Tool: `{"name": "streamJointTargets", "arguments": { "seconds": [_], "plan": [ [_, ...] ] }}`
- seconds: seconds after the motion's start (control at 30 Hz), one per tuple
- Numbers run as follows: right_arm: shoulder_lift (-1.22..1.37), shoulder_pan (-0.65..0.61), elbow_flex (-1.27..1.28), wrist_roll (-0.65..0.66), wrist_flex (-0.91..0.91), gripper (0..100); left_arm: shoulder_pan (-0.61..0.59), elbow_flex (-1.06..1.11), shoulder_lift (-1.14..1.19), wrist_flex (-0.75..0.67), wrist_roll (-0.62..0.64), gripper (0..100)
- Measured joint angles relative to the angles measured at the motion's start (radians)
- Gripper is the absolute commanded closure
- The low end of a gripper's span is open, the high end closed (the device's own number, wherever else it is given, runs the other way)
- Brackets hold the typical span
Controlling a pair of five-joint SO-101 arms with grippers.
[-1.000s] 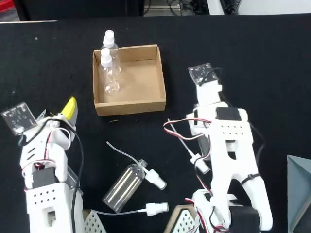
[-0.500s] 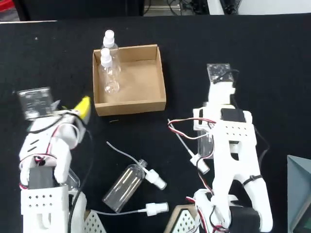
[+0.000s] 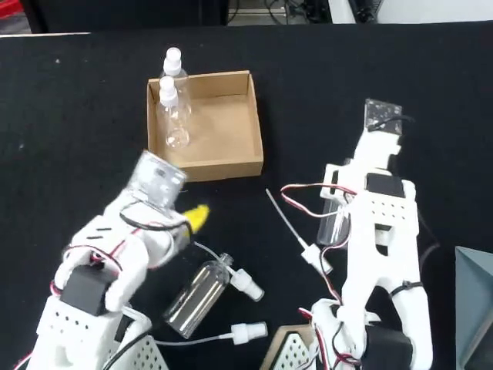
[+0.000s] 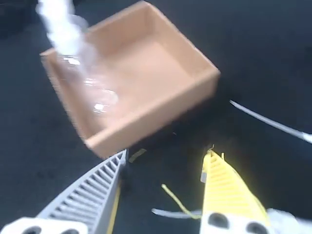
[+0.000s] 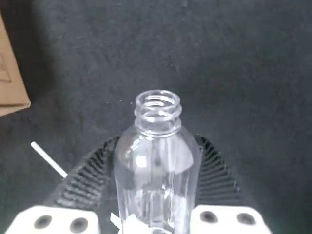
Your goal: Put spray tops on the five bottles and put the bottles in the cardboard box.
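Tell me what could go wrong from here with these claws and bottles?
The right claw grips a clear bottle with no top on; it might slip or tilt. The open left claw hangs near the lying bottle, which could roll if nudged and knock the loose spray top beside it. Its thin tube may bend or miss a narrow neck.

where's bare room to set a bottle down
Bare: the box's right half, beside the two capped bottles along its left wall, and the cloth right of the box. Crowded: in front of the box, a lying bottle and loose spray tops.
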Motion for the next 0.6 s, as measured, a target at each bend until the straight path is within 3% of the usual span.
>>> {"name": "streamJointTargets", "arguments": {
  "seconds": [0.23, 0.6],
  "plan": [
    [0.000, 0.002, 0.000, -0.002, -0.017, 88.4, 0.163, 0.000, 0.000, 0.086, -0.017, 76],
    [0.000, 0.002, 0.000, -0.003, -0.017, 88.5, 0.374, 0.014, -0.002, 0.103, -0.035, 76]
  ]
}}
